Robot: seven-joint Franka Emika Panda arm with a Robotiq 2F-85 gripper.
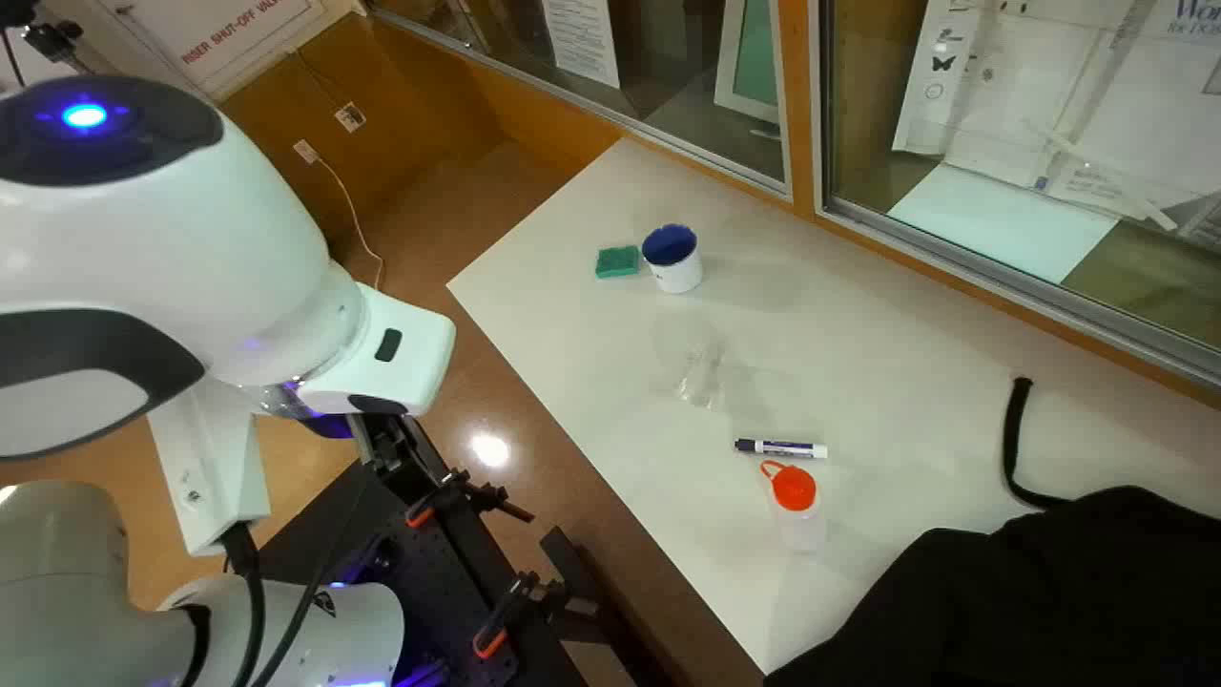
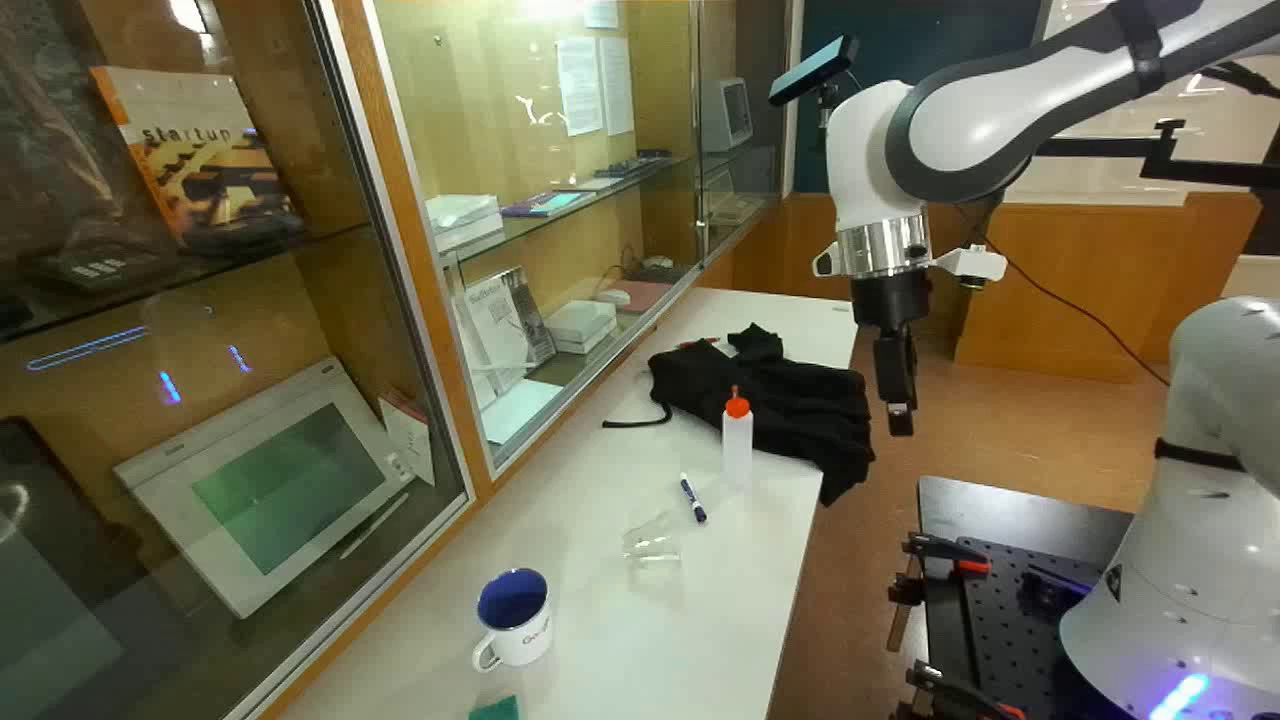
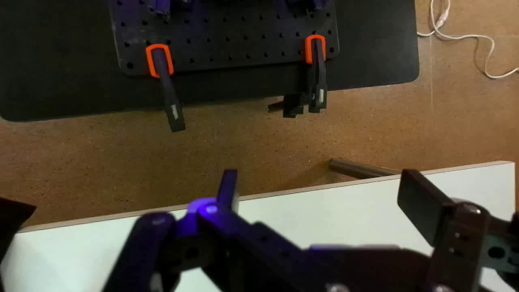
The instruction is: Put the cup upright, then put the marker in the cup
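A white cup with a blue inside stands upright on the white table, in both exterior views (image 1: 673, 271) (image 2: 520, 630); its handle shows in one of them. A clear see-through cup (image 1: 701, 374) (image 2: 652, 542) lies nearer the table's middle and seems tipped on its side. The marker, white with a dark cap, lies flat beside the bottle in both exterior views (image 1: 780, 448) (image 2: 693, 498). My gripper (image 2: 898, 420) hangs above the floor gap beside the table, apart from all these. In the wrist view my gripper (image 3: 322, 188) is open and empty, fingers wide apart.
A bottle with a red-orange cap (image 1: 794, 489) (image 2: 738, 445) stands close to the marker. A black cloth (image 1: 1078, 582) (image 2: 770, 395) lies at one end. A green sponge (image 1: 617, 261) (image 2: 495, 709) sits beside the white cup. Glass cabinets line the table. Clamps (image 3: 169, 97) stick out from my black base.
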